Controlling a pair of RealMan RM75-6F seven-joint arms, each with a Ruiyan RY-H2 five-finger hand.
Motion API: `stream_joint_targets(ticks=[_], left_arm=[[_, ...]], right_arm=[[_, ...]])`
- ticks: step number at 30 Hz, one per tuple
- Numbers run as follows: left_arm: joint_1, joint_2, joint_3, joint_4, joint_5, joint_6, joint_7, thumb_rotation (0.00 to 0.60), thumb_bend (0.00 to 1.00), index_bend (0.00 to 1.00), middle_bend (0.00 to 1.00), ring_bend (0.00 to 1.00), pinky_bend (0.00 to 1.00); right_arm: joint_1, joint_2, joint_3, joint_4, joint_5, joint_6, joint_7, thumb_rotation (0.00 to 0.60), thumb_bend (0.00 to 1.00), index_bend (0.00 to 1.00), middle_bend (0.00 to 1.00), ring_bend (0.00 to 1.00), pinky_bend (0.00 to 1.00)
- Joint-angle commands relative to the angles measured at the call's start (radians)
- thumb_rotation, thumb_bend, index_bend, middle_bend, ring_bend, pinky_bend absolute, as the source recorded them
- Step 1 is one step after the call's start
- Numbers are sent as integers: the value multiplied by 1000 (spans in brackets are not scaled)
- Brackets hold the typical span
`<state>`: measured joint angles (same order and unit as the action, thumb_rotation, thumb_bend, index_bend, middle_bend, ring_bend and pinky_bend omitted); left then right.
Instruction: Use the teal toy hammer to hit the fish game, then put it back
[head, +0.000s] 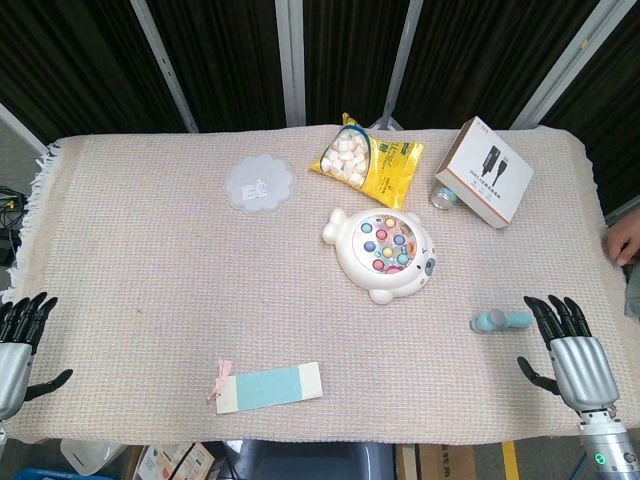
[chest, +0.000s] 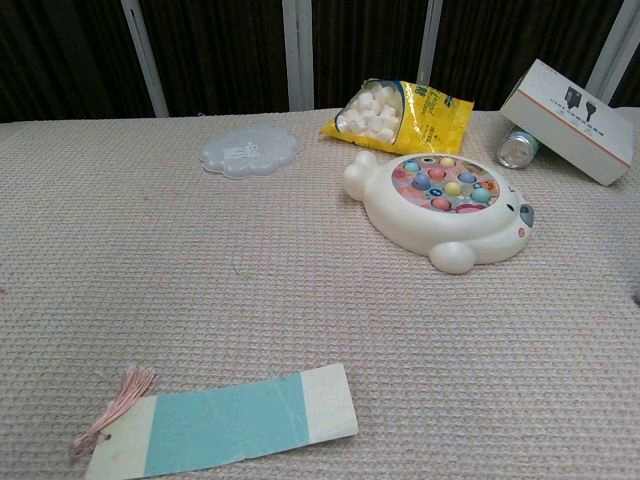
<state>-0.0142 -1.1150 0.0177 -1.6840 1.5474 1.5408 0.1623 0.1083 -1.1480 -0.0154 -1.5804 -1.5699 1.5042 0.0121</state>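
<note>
1. On the woven beige tabletop (head: 150, 300), the small teal plastic toy hammer (head: 500, 321) lies flat just beside the right hand (head: 570, 355), whose fingers are spread, holding nothing.
2. The left hand (head: 20, 340) hovers at the opposite edge, fingers apart and empty.
3. The white fish-shaped game (head: 383, 254) with coloured pegs sits mid-table; judging by this, grasping, hitting and returning all remain.
4. A yellow bag (head: 370, 160) holds white puffs.

Head looks down; chest nearer (both see fish game (head: 381, 254)).
</note>
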Motion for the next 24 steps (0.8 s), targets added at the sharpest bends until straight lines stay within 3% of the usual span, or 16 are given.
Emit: stream_joint_targets(ticks=[1,12,19,24], left_arm=[[0,1,-1,-3,1,0,1,600,124,0,0,0,0],[12,1,6,-17,19,19,11,600,124,0,0,0,0],[23,5,11,-23,39,43,19,600,124,0,0,0,0],[27,8,14,-34,42,44,32,600,124,0,0,0,0]], right_arm=[[-1,-1,3,2,-6,5,6,600,306,39,152,15,3],[33,14,5,45,-50,-32,118,600,306,24,152,15,4],[140,30,20,157,-25,-214,306,600,306,24,152,15,4],[192,-8,12,264,-8,-327,390,600,306,55,152,16,4]])
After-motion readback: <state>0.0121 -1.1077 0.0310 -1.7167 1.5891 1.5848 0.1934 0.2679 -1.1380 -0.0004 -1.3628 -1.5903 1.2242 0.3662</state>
